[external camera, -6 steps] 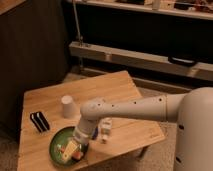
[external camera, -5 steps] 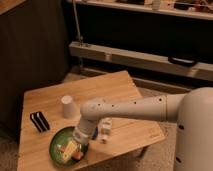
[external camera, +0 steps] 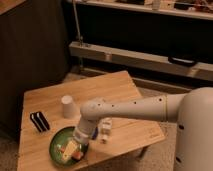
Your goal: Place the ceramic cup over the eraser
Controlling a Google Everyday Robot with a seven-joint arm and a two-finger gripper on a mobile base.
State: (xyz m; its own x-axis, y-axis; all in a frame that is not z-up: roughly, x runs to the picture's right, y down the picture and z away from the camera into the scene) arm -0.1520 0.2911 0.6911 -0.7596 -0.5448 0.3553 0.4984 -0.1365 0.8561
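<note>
Still, little shifts on the table: the white arm keeps reaching low across it, and its pincer stays over the green plate (spread or pressed together, one cannot tell). The ceramic cup stands unmoved beyond the plate, with the eraser lying apart near the table's edge. The cup, by appearances, is not yet approached.

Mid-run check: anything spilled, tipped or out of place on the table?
Nothing looks spilled or damaged. One oddity: the end effector hangs over the green plate, away from the cup and the eraser, which sit apart on the table.
</note>
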